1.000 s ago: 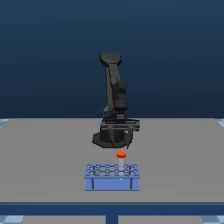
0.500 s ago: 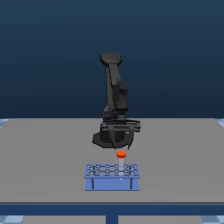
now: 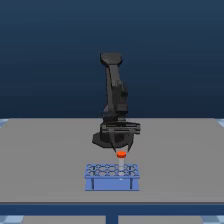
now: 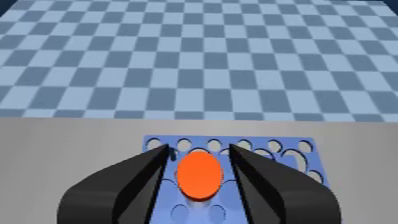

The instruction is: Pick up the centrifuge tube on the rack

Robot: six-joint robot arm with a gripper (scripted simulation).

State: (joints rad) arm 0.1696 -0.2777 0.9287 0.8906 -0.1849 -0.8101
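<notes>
the rack (image 3: 112, 177) sits near the front edge of the worktop (image 3: 40, 160), about midway along that edge. the centrifuge tube (image 3: 121, 154) stands upright in a hole toward the rear of the rack, and its orange-red cap projects above the grid of holes. the gripper (image 3: 120, 150) hangs directly over the cap.

in the wrist view, the two dark fingers (image 4: 142, 172) flank the cap (image 4: 198, 175) closely, one on each side. the opening is narrow, only slightly wider than the cap. actual contact cannot be confirmed from either view.

judged step: seat the fingers and close on the tube.

- keep the cap centred between the fingers so both pads meet it together.
- grip at the cap or just under it; the tube body below is thin and tapered.
- close gently, so the tube is not tipped in its hole.
- lift straight up along the tube axis, clear of the rack top, without dragging the rack.
</notes>
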